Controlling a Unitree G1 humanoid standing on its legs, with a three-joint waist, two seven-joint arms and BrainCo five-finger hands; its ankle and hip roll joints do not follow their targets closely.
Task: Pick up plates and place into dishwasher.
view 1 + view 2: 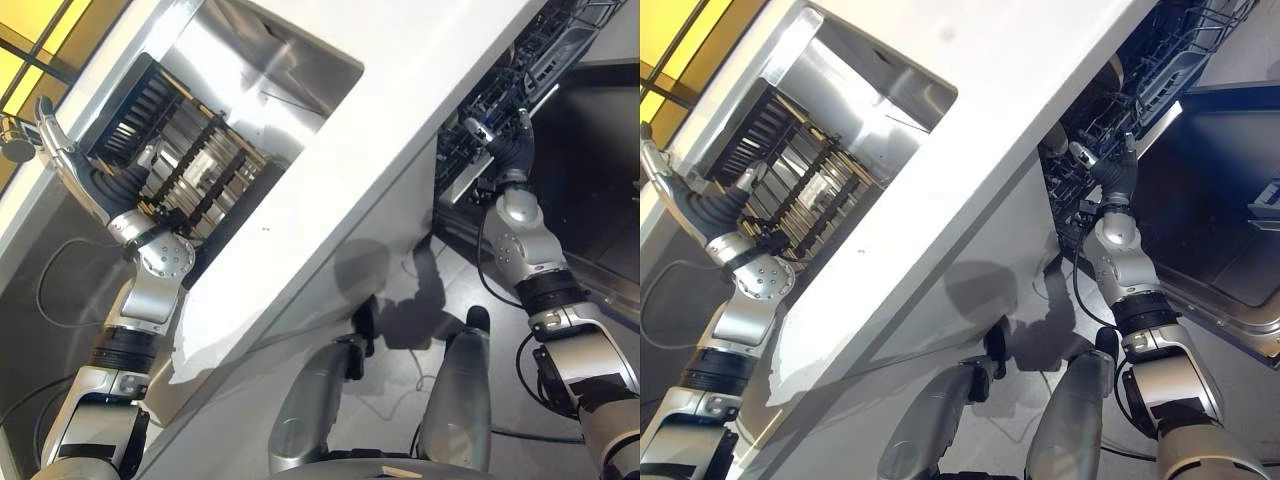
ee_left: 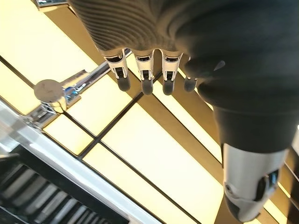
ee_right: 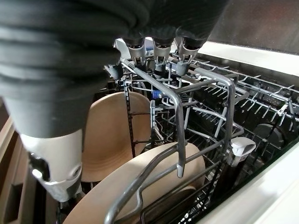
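Two tan plates point(image 3: 110, 140) stand upright between the wires of the dishwasher's lower rack point(image 3: 210, 93); the nearer one point(image 3: 159, 182) leans behind a grey wire loop. My right hand point(image 1: 507, 148) hovers just above that rack with straight fingers point(image 3: 156, 58) and holds nothing. My left hand point(image 1: 62, 150) is stretched out flat past the far end of the sink, close to the chrome faucet point(image 2: 50, 92), and is empty as well. A black dish rack point(image 1: 185, 155) sits in the steel sink point(image 1: 300, 75); what it holds I cannot make out.
A white countertop point(image 1: 400, 130) runs between the sink and the dishwasher. The dishwasher door point(image 1: 1225, 250) lies open, low on the right. Yellow wall tiles point(image 2: 154, 158) rise behind the faucet.
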